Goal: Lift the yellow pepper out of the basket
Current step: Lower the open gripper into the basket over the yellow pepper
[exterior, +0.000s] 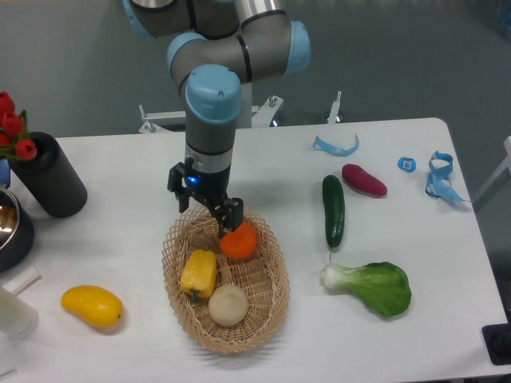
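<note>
Pepper (pixel 198 272) in basket (pixel 271 319), just below-left of claw (pixel 217 219), fingers spread wide apart.

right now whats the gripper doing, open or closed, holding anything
gripper: low over the basket, right at the orange, not on the yellow pepper. It is open.

A white table (pixel 263 159) with rounded corners fills most of the view, evenly lit, with only soft shadows on its top. Beyond its far edge runs a plain grey-blue floor (pixel 399 56). Two metal brackets (pixel 335 108) stand up at the far edge. At the right edge a pale frame piece (pixel 501 171) slants downward.
</note>
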`<state>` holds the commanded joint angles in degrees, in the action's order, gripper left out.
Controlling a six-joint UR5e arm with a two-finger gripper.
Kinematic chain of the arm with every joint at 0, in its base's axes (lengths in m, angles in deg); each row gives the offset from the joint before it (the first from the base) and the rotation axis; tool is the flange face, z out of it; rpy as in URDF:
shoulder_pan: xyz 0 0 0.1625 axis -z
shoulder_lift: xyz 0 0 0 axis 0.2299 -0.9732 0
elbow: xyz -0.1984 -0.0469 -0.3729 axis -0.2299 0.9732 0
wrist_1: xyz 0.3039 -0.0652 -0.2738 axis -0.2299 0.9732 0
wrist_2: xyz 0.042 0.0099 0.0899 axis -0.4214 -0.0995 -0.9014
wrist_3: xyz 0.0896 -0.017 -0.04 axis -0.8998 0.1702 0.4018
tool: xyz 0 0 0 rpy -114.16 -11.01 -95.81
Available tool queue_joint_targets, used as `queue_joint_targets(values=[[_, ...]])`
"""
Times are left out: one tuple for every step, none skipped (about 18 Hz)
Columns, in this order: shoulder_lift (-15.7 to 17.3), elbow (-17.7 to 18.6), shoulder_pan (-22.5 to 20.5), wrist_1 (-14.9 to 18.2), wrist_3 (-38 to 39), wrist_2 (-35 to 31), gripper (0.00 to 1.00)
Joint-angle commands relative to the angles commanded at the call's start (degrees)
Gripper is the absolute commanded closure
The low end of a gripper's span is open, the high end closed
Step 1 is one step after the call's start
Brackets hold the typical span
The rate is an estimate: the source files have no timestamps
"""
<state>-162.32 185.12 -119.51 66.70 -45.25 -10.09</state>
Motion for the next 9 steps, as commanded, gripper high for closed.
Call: queue_joint_targets(values=[[-0.4,-0.4,0.0,-0.1,2.3,0.1,0.00],[-1.2,-1.0,0.0,-0.3,4.3,0.1,0.00],[-2.0,-1.8,0.0,-1.0,6.1,0.1,0.00],[-2.9,-2.3,0.0,-1.7,7.5,0.1,0.00],[-3.7,-2.8,0.0,-2.2,8.3,-0.1,0.00],[-4.3,-3.1,0.0,-2.2,8.5,-0.1,0.00],[-4.8,-3.1,0.0,-2.5,8.5,-0.1,0.00],[-5.3,-3.2,0.1,-3.2,8.5,-0.1,0.00],[-5.9,-3.2,0.0,-3.9,8.5,-0.1,0.00]])
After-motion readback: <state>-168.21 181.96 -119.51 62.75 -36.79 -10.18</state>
